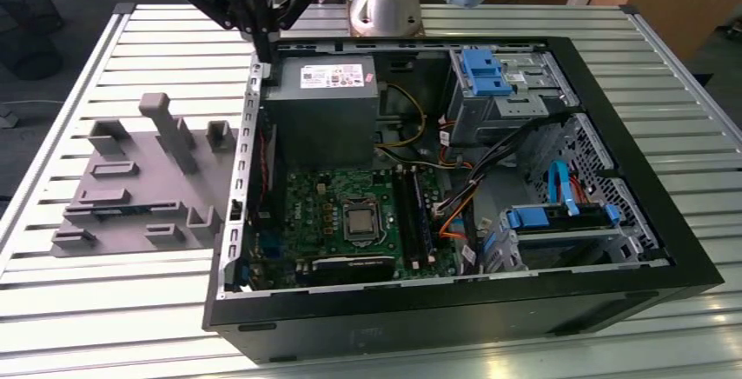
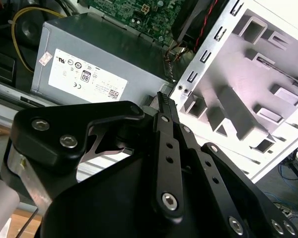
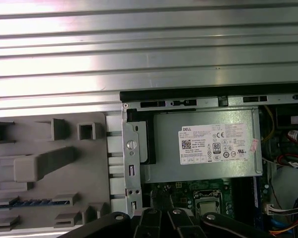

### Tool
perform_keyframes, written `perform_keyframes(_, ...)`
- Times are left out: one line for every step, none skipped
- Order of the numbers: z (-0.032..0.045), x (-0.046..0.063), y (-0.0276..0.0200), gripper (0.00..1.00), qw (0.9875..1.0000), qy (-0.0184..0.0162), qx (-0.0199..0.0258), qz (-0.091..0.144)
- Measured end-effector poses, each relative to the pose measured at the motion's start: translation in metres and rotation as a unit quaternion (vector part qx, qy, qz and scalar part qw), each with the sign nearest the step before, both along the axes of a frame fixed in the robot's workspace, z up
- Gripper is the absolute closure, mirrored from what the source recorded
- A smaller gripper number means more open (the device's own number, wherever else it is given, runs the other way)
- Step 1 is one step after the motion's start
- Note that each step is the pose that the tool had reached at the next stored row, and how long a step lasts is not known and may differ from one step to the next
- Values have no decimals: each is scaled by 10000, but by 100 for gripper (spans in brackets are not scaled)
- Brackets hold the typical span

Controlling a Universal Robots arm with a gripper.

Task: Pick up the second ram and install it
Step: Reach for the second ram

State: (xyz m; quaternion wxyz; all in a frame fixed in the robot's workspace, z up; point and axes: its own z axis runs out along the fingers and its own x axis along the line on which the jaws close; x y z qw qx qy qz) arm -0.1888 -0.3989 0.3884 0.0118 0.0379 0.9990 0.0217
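Bluish-green ram [image 3: 32, 202] in grey fixture [image 3: 89, 168]

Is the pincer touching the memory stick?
Apart. In the exterior view the pincer hangs over the case's corner; the memory stick lies in the grey holder.

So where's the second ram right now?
In the first wrist view the ram sits in a slot of the grey fixture, on the exterior view's left of the case.
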Motion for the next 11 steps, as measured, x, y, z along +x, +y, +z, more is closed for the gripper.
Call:
perform_keyframes(0, -4, 0, 89, 10000, 1, 0, 0)
perform_keyframes(-1, -11, 0, 89, 10000, 1, -1, 0)
perform_keyframes(-2, -17, 0, 89, 10000, 1, 0, 0)
perform_keyframes(-3, -22, 0, 89, 10000, 1, 0, 0)
perform_keyframes(-3, -26, 0, 89, 10000, 2, 0, 0)
perform_keyframes(-4, -34, 0, 89, 10000, 2, 0, 0)
perform_keyframes(-5, -45, 0, 89, 10000, 2, -1, 0)
perform_keyframes(-6, -52, 0, 89, 10000, 2, 0, 0)
perform_keyframes(-7, -60, 0, 89, 10000, 2, 0, 0)
perform_keyframes(-8, -72, 0, 89, 10000, 2, 0, 0)
perform_keyframes(-9, -81, 0, 89, 10000, 2, 0, 0)
